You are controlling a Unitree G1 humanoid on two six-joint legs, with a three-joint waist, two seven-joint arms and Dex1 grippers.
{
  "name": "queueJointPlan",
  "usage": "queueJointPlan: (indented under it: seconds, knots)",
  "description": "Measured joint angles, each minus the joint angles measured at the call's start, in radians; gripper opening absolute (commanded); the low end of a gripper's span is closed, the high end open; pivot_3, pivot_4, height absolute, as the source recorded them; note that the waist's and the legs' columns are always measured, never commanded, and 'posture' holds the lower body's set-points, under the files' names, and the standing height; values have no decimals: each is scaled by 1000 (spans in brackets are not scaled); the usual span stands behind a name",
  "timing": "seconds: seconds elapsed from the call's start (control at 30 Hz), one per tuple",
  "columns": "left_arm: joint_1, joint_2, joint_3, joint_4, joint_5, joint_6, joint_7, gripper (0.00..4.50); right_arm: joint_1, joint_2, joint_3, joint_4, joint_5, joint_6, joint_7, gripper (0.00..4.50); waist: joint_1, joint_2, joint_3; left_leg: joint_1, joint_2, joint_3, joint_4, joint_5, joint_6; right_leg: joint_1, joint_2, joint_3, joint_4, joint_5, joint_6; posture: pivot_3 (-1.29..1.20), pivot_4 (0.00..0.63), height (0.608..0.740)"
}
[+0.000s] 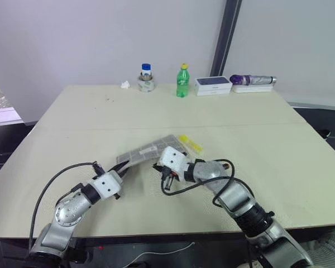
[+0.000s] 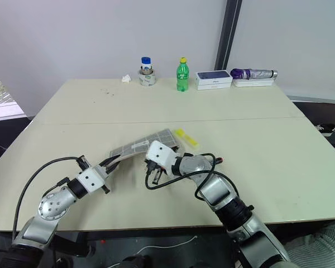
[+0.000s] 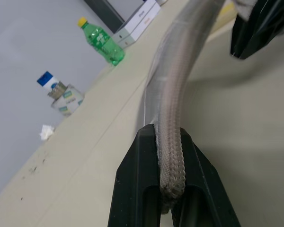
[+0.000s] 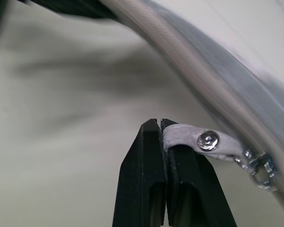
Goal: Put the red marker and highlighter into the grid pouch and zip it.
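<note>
The pull tab could slip out of the right gripper, since only its tip is pinched between the closed jaws; a jerky pull would cause that. The pouch could also buckle or twist, being held off the table by one end only. That end is clamped in the left gripper, whose fingers are shut on the zipper edge. The pouch is seen at about eleven o'clock from the right gripper in the head view. The highlighter lies on the table beside the pouch's far corner. The marker is still outside, on the table just right of the right gripper.
</note>
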Motion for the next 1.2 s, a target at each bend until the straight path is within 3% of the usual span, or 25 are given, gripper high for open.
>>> queueJointPlan:
  seconds: [0.37,1.03,1.07,1.1,1.2]
  knots:
    - [-11,7,-4,-10,6,0,-2,0,-45,25,45,49,-62,-157,87,62,1,0,0,0,0,-1,0,0,0,0,0,0,0,0,0,0,150,740]
    - [-58,-44,-44,-31,28,39,2,0,-64,81,69,110,-108,-230,156,62,1,0,0,0,0,0,0,0,0,0,0,0,0,0,0,0,150,740]
    - [-58,-44,-44,-31,28,39,2,0,-64,78,67,110,-108,-234,158,592,1,0,0,0,0,0,0,0,0,0,0,0,0,0,0,0,150,740]
    - [-58,-44,-42,-31,28,39,3,0,-64,73,67,110,-108,-237,161,832,1,0,0,0,0,0,0,0,0,0,0,0,0,0,0,0,150,740]
    - [-55,-43,-41,-31,28,38,5,0,-64,25,61,110,-111,-272,171,2368,3,0,0,0,0,0,0,0,0,0,0,0,0,0,0,0,150,740]
